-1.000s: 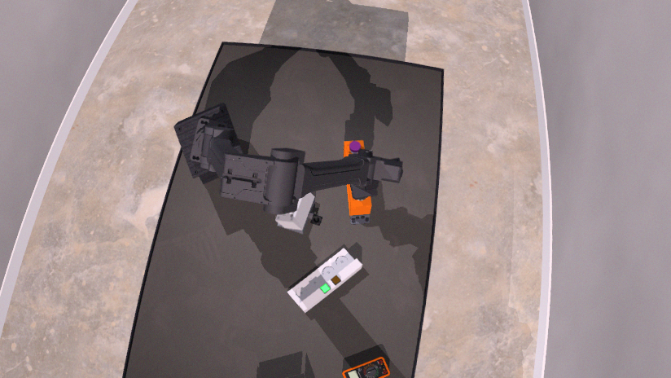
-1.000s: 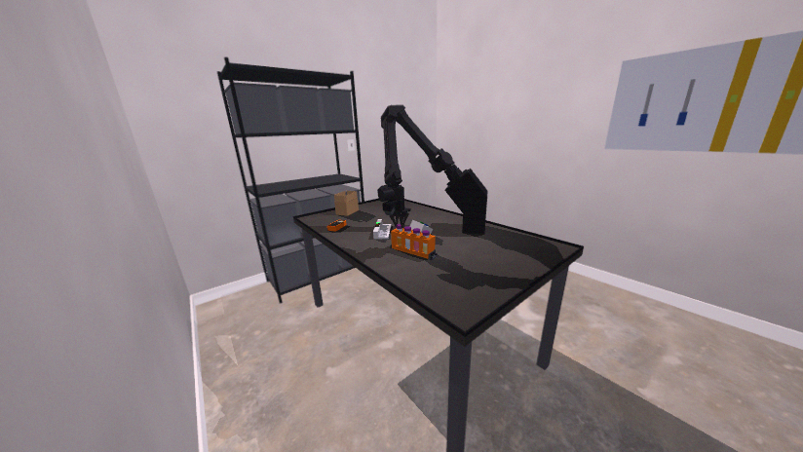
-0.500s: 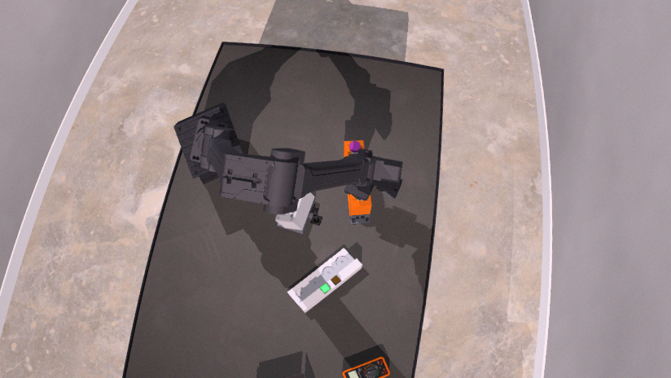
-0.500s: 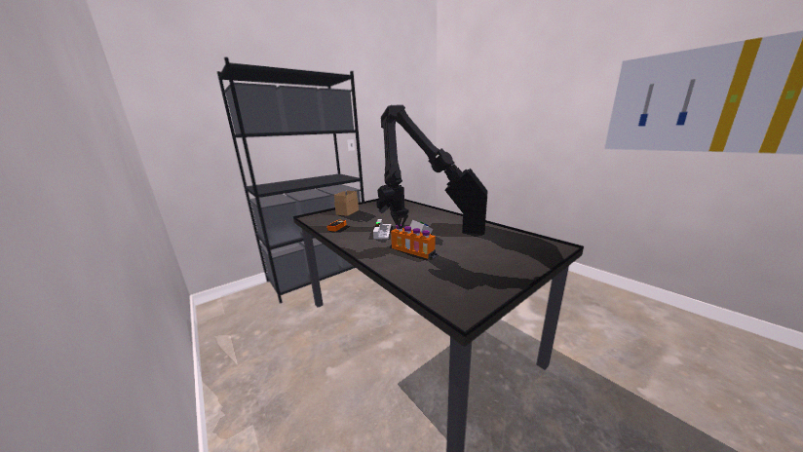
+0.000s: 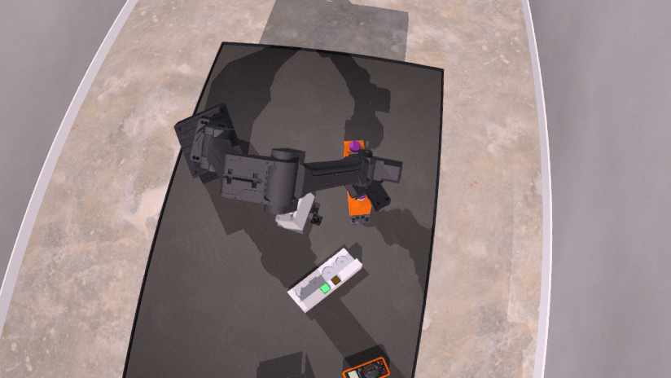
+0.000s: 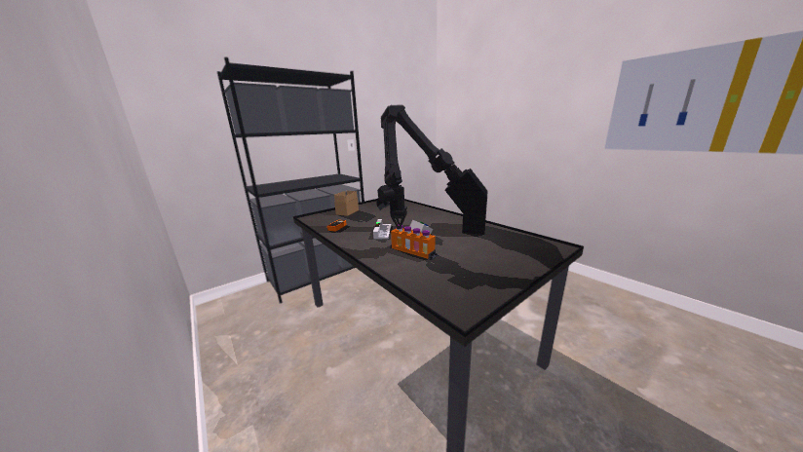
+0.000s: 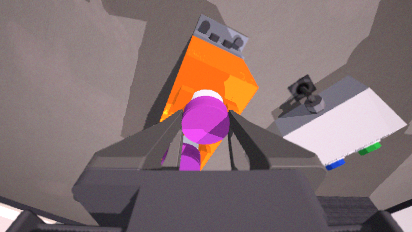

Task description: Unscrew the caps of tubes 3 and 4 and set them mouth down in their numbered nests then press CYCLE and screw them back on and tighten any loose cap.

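The orange decapping station (image 5: 358,207) stands on the dark table, and also shows in the exterior view (image 6: 412,243) and the wrist view (image 7: 215,80). My gripper (image 7: 205,116) is above the end of the station next to its grey block and is shut on a purple cap (image 7: 205,121). By its place in the row this is tube 4's cap. A white tube rim shows just beyond it. Another purple cap (image 7: 190,157) shows behind my fingers. The cap at the far end of the row (image 5: 354,146) is on its tube. The white cap tray (image 5: 325,279) has its green lamp (image 5: 325,287) lit.
The white key housing (image 7: 340,125) with the blue key (image 7: 335,164) and the green key (image 7: 369,148) lies beside the station, partly under my arm (image 5: 296,216). An orange multimeter (image 5: 366,370) lies at the table's near edge. A cardboard box (image 6: 346,202) stands by the shelf.
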You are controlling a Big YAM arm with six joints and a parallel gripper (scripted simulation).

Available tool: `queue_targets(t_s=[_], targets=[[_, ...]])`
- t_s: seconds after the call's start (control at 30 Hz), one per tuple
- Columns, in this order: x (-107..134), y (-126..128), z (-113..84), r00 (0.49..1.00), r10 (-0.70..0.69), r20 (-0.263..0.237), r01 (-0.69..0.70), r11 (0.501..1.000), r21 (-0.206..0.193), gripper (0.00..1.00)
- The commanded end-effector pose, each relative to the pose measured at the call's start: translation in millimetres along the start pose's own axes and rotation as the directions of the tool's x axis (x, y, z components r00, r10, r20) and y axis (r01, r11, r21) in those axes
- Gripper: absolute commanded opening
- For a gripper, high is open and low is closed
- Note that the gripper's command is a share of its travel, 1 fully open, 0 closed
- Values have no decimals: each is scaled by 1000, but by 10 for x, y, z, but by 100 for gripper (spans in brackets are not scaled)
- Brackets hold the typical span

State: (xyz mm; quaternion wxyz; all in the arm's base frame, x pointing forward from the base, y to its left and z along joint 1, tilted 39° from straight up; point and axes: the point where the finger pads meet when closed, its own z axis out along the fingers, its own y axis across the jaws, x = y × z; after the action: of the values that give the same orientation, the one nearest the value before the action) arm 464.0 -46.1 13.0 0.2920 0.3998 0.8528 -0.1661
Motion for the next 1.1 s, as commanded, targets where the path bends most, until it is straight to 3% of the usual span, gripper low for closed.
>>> queue_targets(t_s=[0.0, 0.2, 0.4, 0.5, 0.7, 0.73, 0.8, 0.83, 1.07], targets=[[38, -53, 42, 981, 192, -9, -192, 981, 23, 0], [37, -54, 44, 881, 474, -2, -473, 880, 25, 0], [46, -52, 48, 738, 675, 4, -675, 737, 25, 0], [47, -52, 49, 636, 772, 8, -772, 635, 25, 0], [44, -48, 42, 636, 772, 8, -772, 636, 23, 0], [-31, 30, -18, 634, 774, -1, -774, 634, -6, 0], [-30, 30, -18, 634, 774, -1, -774, 634, -6, 0], [-30, 30, -18, 634, 774, -1, -774, 634, -6, 49], [-30, 30, -18, 634, 774, -1, -774, 634, -6, 49]])
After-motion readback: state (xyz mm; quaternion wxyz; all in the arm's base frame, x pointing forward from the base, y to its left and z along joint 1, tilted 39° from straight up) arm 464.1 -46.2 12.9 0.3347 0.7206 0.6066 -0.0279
